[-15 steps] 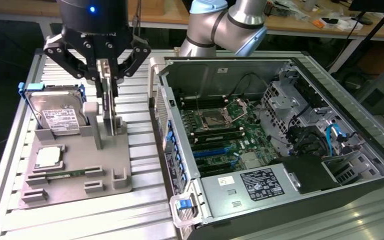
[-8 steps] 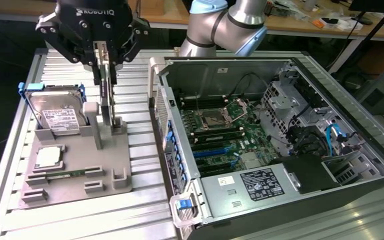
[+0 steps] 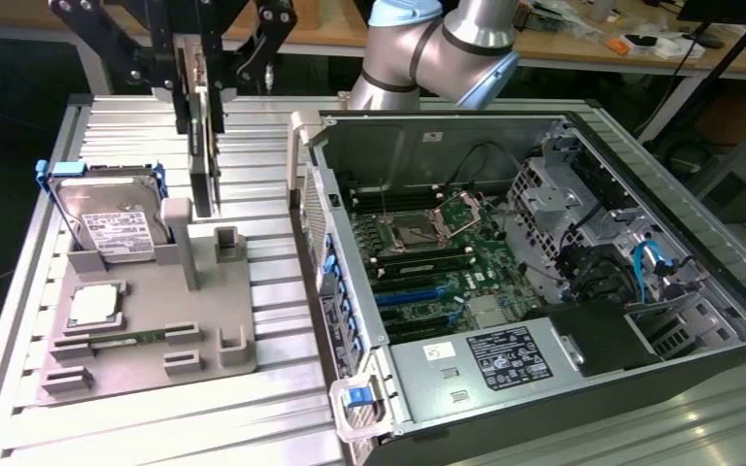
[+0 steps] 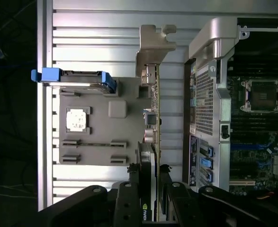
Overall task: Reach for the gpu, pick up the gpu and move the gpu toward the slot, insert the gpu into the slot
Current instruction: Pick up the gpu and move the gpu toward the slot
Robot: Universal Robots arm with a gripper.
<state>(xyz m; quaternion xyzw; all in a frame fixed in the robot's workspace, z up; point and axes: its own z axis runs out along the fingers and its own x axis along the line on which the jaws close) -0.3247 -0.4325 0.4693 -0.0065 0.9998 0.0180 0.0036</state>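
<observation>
The gpu (image 3: 202,170) is clasped on edge in the gripper (image 3: 202,102), above the grey holder (image 3: 152,320) at the exterior view's left (upright, presumably to suit the blue slot (image 3: 406,289), well apart in the open case (image 3: 632,194)).

The ribbed silver aluminium bench (image 3: 152,427) looks smooth and satin, the grey moulded plastic holder (image 3: 152,335) matt, the black metal claw (image 3: 205,97) dull, the dark circuit-board gpu (image 3: 202,175) matt, and the open computer case (image 3: 438,146) bare sheet metal.
</observation>
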